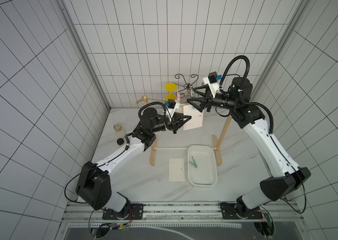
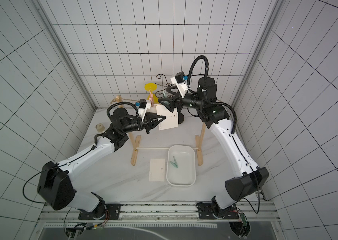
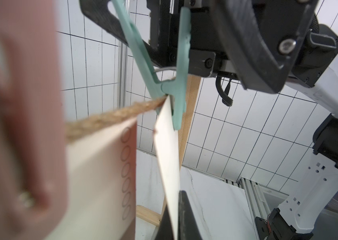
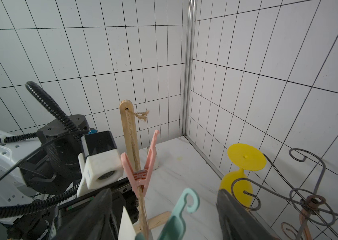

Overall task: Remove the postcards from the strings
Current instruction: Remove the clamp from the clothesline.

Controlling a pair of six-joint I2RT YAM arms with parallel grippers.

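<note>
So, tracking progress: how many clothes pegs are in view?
3: a green peg in the tray, another green peg on the twine between the right fingers, a pink peg farther along. Others may be hidden.

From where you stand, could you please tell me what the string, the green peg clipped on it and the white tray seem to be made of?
The string looks like coarse natural fibre, likely jute: tan, twisted, fuzzy. The green peg looks like moulded plastic, matte teal, with a metal wire spring. The tray is probably plastic, possibly ceramic: smooth plain white, rounded rim.
</note>
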